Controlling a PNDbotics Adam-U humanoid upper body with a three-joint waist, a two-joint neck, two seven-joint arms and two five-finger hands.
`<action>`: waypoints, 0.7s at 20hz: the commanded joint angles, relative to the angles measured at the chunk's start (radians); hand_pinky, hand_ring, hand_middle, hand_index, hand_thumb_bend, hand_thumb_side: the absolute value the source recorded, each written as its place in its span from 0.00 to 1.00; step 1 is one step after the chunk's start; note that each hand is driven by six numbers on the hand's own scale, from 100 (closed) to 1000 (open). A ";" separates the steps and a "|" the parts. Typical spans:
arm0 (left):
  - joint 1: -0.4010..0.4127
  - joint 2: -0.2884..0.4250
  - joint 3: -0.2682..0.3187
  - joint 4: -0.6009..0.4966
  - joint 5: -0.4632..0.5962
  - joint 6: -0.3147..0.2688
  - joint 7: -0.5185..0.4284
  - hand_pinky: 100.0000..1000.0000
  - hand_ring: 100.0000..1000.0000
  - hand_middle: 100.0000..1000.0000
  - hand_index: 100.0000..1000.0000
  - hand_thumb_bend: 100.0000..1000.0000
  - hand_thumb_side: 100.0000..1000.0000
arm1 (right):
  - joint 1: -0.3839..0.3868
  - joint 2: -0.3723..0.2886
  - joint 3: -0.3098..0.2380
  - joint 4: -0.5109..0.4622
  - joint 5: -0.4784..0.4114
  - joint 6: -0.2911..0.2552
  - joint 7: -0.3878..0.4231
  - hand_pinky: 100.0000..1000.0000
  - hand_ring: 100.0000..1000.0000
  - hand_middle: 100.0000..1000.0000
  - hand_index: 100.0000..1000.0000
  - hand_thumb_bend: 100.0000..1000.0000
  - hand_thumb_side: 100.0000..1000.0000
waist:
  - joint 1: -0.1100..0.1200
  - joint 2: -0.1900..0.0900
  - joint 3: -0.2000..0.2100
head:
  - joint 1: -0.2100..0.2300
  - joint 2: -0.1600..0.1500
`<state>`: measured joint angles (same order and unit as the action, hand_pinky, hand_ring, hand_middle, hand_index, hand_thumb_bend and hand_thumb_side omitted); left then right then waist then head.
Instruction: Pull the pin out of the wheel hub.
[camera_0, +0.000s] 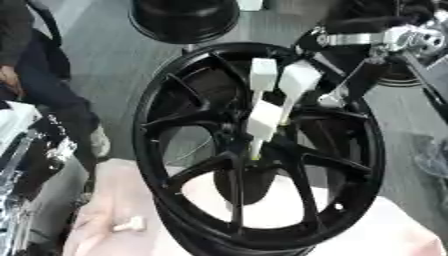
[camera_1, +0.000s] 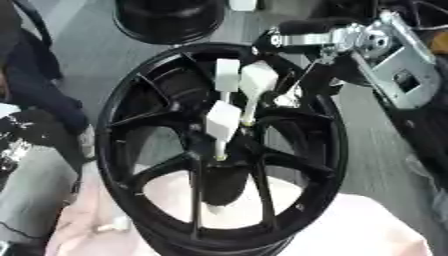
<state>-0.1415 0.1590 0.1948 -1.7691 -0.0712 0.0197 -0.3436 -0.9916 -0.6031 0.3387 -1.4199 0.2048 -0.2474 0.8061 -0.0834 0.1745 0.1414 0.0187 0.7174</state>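
A black spoked wheel hub (camera_0: 258, 150) lies flat on a pink-covered table (camera_0: 394, 235), three white pins (camera_0: 262, 120) (blocky heads, thin stems) jutting from around its centre. The right robot hand (camera_1: 293, 97) reaches in from the upper right, beside the upper pins; whether its fingers grip one cannot be told. A small white piece (camera_0: 129, 225) lies on the cloth.

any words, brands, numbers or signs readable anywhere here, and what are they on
None can be read.
Black wheel: no lettering or brand visible on its spokes or rim.
White pins at the hub: plain, no marks.
Right hand and its silver joints: no label legible.
Pink cloth under the wheel: plain; the small pale piece on it shows no text.
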 joint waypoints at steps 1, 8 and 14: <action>0.001 0.022 0.009 -0.012 -0.007 0.003 0.000 0.61 0.70 0.68 0.77 0.41 0.50 | -0.032 -0.074 -0.069 -0.032 -0.051 0.015 -0.040 0.67 0.61 0.31 0.48 0.00 0.00 | 0.003 -0.026 -0.011 | 0.014 0.009; 0.017 0.023 0.022 -0.011 -0.011 0.006 0.013 0.61 0.70 0.68 0.77 0.41 0.50 | 0.175 -0.298 -0.399 -0.121 -0.092 0.046 -0.382 0.66 0.61 0.31 0.48 0.00 0.00 | 0.009 -0.034 -0.069 | 0.034 0.017; 0.019 0.019 0.036 -0.013 -0.011 0.006 0.029 0.60 0.69 0.68 0.77 0.40 0.50 | 0.564 -0.292 -0.702 -0.049 0.041 0.188 -0.823 0.63 0.62 0.37 0.55 0.00 0.00 | 0.028 -0.024 -0.127 | 0.044 0.009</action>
<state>-0.1197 0.1662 0.2212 -1.7689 -0.0793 0.0269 -0.3212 -0.4220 -0.8691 -0.3023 -1.4818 0.2197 -0.0873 0.0626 -0.0560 0.1597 0.0099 0.0592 0.7358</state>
